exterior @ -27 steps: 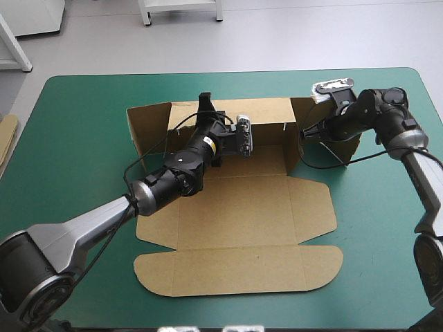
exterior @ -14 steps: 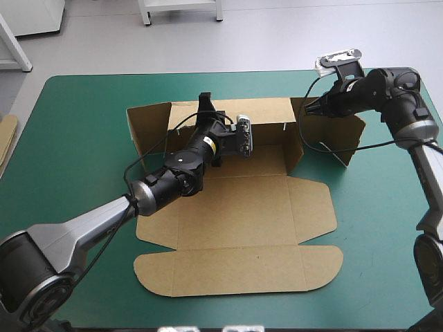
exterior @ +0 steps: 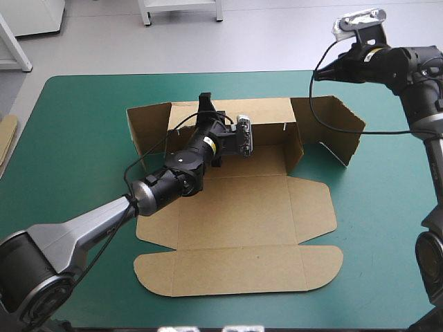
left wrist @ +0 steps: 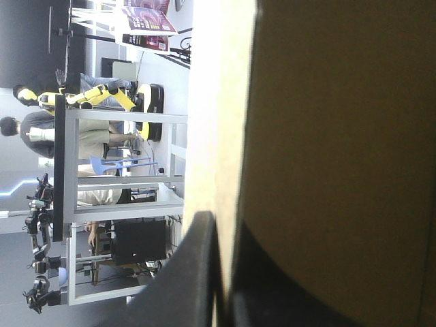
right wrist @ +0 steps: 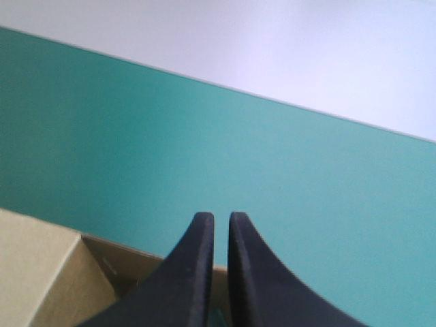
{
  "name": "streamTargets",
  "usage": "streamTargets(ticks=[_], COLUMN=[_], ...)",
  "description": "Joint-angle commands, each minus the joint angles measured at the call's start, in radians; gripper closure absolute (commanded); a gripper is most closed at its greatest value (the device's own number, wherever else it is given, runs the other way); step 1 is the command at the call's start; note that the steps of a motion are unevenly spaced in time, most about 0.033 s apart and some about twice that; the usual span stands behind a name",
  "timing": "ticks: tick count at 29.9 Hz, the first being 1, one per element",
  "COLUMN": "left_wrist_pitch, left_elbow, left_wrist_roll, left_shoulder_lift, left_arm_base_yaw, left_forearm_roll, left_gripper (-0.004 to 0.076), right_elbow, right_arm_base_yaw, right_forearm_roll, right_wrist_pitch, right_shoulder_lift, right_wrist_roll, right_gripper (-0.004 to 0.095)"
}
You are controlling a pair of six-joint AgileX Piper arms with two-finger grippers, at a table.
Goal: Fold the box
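Since the earlier frames the right gripper (exterior: 322, 72) has lifted off the right-hand side flap of the box (exterior: 235, 214) and drawn back toward the table's far right corner, where it hangs in the air clear of the board. Its black fingers (right wrist: 203, 252) lie close together with only a thin slit between them and nothing held. Ahead of them the right wrist view shows bare teal-green cover (right wrist: 204, 136) running to the table's far edge, and under them a corner of the brown board. The left gripper (exterior: 205, 102) has not shifted. It pinches the top edge of the box's raised far wall, one finger on each face of the board, as the left wrist view shows close up. The box sits at the middle of the table. Its far wall is upright and a side flap stands at each end, the right one angled outward. The base, the side panels and the lid lie flat toward the near edge. An edge of more board (exterior: 5, 138) shows at the table's left edge.
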Motion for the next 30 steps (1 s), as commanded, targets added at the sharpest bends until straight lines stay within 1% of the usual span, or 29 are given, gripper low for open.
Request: streamTargets(ticks=[1,7,11,16,24,30], left_wrist_pitch=[0.006,0.015,0.015,0.015,0.017,0.013], left_elbow=[-0.013,-0.013,-0.013,-0.013,-0.013,-0.013], left_wrist_roll=[-0.02,-0.02,-0.02,-0.02,-0.02,-0.02], left_shoulder_lift=[-0.038,-0.038,-0.038,-0.038,-0.038,-0.038], left_arm_base_yaw=[-0.004,-0.004,-0.004,-0.004,-0.004,-0.004], left_forearm_roll=[-0.035,-0.037,-0.039,-0.039,-0.039,-0.039], left_gripper=[0.0733,0.0732,0.0733,0.0732,0.0733,0.0733], right_elbow=[-0.107,-0.278,-0.373,-0.49,-0.501,-0.501], right_arm_base_yaw=[-0.009,-0.019,-0.021,-0.028,-0.028,-0.028], right_forearm_roll=[0.001,0.0,0.039,0.057,0.055,0.05], right_wrist_pitch=[-0.094,-0.056,-0.011,0.125,0.22,0.38], right_shoulder_lift=[0.01,0.166,0.284,0.411,0.448,0.448], right_wrist_roll=[-0.007,0.007,0.017,0.055,0.065,0.051], right_gripper=[0.0817,0.0715,0.0713,0.0713,0.0714,0.0714])
